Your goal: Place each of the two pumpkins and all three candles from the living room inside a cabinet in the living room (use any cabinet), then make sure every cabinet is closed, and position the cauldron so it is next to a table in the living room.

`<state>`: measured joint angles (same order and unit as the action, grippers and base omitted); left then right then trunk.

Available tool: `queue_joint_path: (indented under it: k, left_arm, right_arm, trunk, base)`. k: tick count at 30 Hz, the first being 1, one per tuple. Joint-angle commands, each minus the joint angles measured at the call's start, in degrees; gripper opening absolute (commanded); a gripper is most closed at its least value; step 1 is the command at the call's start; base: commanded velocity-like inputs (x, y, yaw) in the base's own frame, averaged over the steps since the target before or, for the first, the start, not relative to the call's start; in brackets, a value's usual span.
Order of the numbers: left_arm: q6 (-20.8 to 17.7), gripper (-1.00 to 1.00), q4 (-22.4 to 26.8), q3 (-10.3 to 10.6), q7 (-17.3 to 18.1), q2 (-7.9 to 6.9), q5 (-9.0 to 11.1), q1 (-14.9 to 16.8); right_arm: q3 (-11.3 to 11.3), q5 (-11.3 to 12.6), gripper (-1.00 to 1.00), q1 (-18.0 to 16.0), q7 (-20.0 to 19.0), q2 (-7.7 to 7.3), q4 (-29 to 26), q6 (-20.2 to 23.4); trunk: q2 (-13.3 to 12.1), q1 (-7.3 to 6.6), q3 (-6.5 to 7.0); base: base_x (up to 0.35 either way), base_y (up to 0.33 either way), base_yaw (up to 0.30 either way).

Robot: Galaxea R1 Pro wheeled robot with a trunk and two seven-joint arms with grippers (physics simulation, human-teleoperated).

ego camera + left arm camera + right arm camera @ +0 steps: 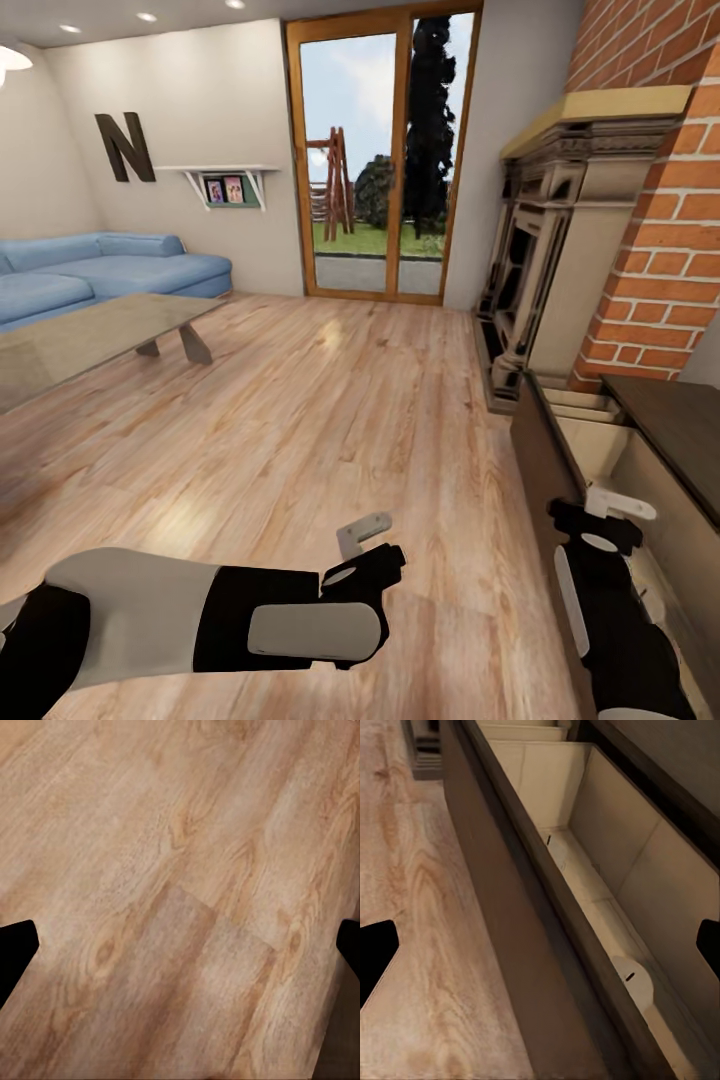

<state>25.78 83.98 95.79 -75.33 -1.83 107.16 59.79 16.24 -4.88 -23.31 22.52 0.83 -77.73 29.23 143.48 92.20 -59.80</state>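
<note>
The dark-brown cabinet [545, 450] stands at the right with its long drawer [521, 945] pulled out. Two beige candles [559, 849] [630, 980] lie inside on the tan drawer bottom. My right gripper [620, 505] [540, 952] hovers open above the drawer's front wall, with nothing between its fingers. My left gripper [365, 535] [180, 952] hangs open over bare wood floor, holding nothing. The grey-topped table [90, 335] stands at the far left. Pumpkins and cauldron are out of view.
A carved stone fireplace [545, 250] with a brick chimney rises just beyond the cabinet. A blue sofa [100, 265] sits behind the table. A glass door [380, 160] closes the far wall. Wood floor [330, 410] stretches between table and cabinet.
</note>
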Motion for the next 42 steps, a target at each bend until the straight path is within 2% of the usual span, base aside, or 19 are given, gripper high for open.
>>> queue_joint_path:
  k: [1,8,15,18,24,25,27,28,29,30,31,33,35,36,37,39,40,41,42]
  left_arm:
    - [0.2,1.0,0.1,0.1,0.0,-0.02,0.2,0.1]
    - [0.2,1.0,-2.3,0.2,0.4,0.06,0.2,0.1]
    - [0.2,1.0,-2.5,0.2,0.4,0.07,0.2,0.1]
    - [0.2,1.0,-2.5,0.2,0.4,0.07,0.2,0.1]
    - [0.2,1.0,-2.5,0.2,0.4,0.07,0.2,0.1]
    - [0.2,1.0,-3.2,0.2,0.5,0.1,0.2,0.1]
    - [0.2,1.0,-5.0,0.3,0.5,0.31,0.2,0.0]
    - [0.2,1.0,-8.0,2.8,0.5,0.51,0.2,0.0]
    - [0.2,1.0,-8.3,3.8,0.5,0.51,0.2,0.0]
    - [0.2,1.0,-9.1,6.4,0.5,0.51,0.2,0.0]
    - [0.2,1.0,-9.6,8.0,0.5,0.51,0.2,0.0]
    - [0.3,1.0,-12.4,13.6,0.5,0.44,0.3,0.0]
    - [0.5,1.0,-14.1,16.7,0.6,0.27,0.3,0.0]
    - [0.6,1.0,-14.4,17.4,0.6,0.21,0.3,0.0]
    - [0.9,1.0,-14.7,18.2,0.6,0.15,0.3,0.0]
    - [3.4,1.0,-15.4,21.1,0.6,-0.26,0.3,-0.1]
    - [6.9,1.0,-16.1,25.0,0.6,-0.63,0.3,-0.8]
    - [8.7,1.0,-16.9,27.1,0.7,-0.76,0.3,-1.2]
    - [9.6,1.0,-17.3,28.0,0.7,-0.81,0.4,-1.4]
  right_arm:
    - [0.0,-0.5,1.0,0.1,-0.1,0.05,-0.1,0.5]
    - [-3.4,-1.4,1.0,1.7,-0.3,0.05,-0.2,0.1]
    - [-4.9,-1.7,1.0,2.6,-0.3,0.18,-0.7,0.0]
    - [-6.7,-1.7,1.0,2.9,-0.1,0.35,-1.0,0.1]
    - [-7.5,-1.7,1.0,3.0,-0.1,1.03,-0.9,0.1]
    - [-13.0,-1.7,1.0,3.0,-0.5,1.04,7.8,-3.6]
    - [-14.2,-1.8,1.0,3.0,-0.3,1.02,11.1,-7.8]
    - [-14.9,-1.7,1.0,3.0,-0.2,1.2,16.6,-14.2]
    - [-14.9,-1.7,1.0,3.0,-0.2,1.23,16.9,-15.0]
    - [-14.9,-1.7,1.0,3.0,-0.2,1.28,17.5,-16.6]
    - [-14.9,-1.7,1.0,3.0,-0.2,1.3,17.9,-17.5]
    - [-15.2,-1.7,1.0,3.0,-0.4,1.34,21.7,-22.1]
    - [-16.2,-1.7,1.0,3.0,-0.4,1.35,26.1,-27.5]
    - [-16.7,-1.7,1.0,3.0,-0.4,1.34,27.6,-29.7]
    - [-17.6,-1.6,1.0,3.0,-0.4,1.34,30.4,-34.3]
    - [-18.6,-1.4,1.0,3.0,-0.3,1.37,34.3,-40.5]
    - [-19.0,-1.2,1.0,3.0,-0.2,1.47,37.9,-46.0]
    - [-19.1,-1.1,1.0,3.0,-0.2,1.52,39.2,-47.5]
    - [-19.1,-1.1,1.0,3.0,-0.2,1.54,39.8,-48.0]
  trunk:
    - [0.0,-0.01,-0.06]
    - [0.0,-0.01,-0.06]
    - [0.0,-0.01,-0.06]
    - [0.0,-0.01,-0.06]
    - [0.0,-0.01,-0.06]
    - [0.0,-0.01,-0.06]
    - [0.0,-0.01,-0.06]
    - [0.0,-0.01,-0.06]
    - [0.0,-0.01,-0.06]
    - [0.0,-0.01,-0.06]
    - [0.0,-0.01,-0.06]
    - [0.0,-0.01,-0.06]
    - [0.0,-0.01,-0.06]
    - [0.0,-0.01,-0.06]
    - [0.0,-0.01,-0.06]
    - [0.0,-0.01,-0.06]
    - [0.0,-0.04,0.16]
    - [0.0,-0.07,0.38]
    - [0.0,-0.09,0.6]
  base:
    - [-0.012,0.32,0.009]
    - [-0.003,0.322,0.002]
    - [0.0,0.323,0.0]
    - [0.0,0.324,0.0]
    - [0.0,0.324,0.0]
    - [0.0,0.3,0.0]
    - [0.0,0.187,0.0]
    - [0.0,0.013,0.0]
    - [0.0,0.01,0.0]
    - [0.0,0.007,0.0]
    - [0.0,0.005,0.0]
    - [0.0,0.003,0.0]
    - [0.0,0.001,0.0]
    - [0.0,0.0,0.0]
    - [0.0,0.0,0.0]
    - [0.0,0.0,0.0]
    - [0.0,0.0,0.0]
    - [0.0,0.0,0.0]
    - [0.0,0.0,0.0]
